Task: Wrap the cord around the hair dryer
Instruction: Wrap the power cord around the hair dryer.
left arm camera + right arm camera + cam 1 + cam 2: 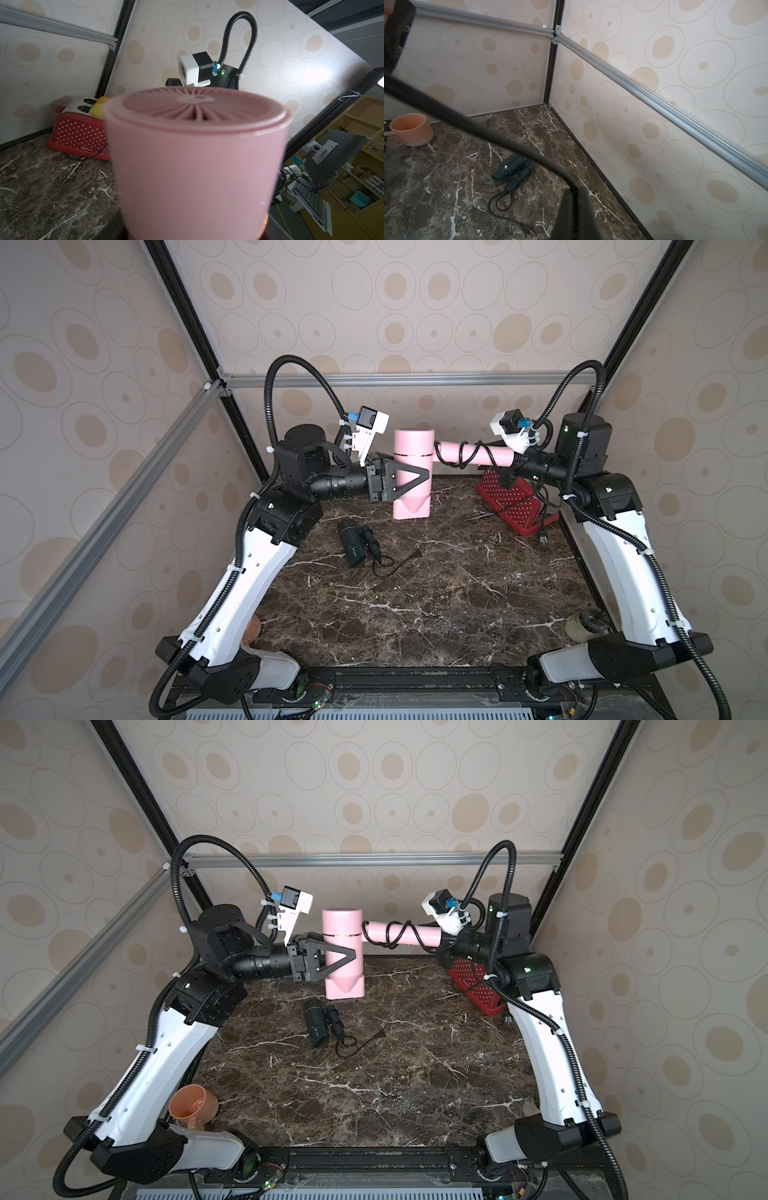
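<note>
A pink hair dryer (413, 448) (343, 923) hangs above the back of the marble table, barrel upright, handle pointing right. My left gripper (424, 479) (351, 957) is shut on the barrel from the left. In the left wrist view the barrel (197, 155) fills the lower middle of the frame and hides the jaws. A black cord (465, 454) (395, 934) coils loosely around the handle. My right gripper (515, 461) (446, 942) sits at the handle's far end, shut on the cord. The right wrist view shows the cord (477, 128) running out from between the closed fingertips (571, 199).
A red dotted toaster (511, 502) (81, 133) stands at the back right under the right arm. A small dark green hair dryer (351, 543) (510, 168) with its own cord lies mid-table. An orange cup (193, 1104) sits front left, a grey cup (586, 624) front right.
</note>
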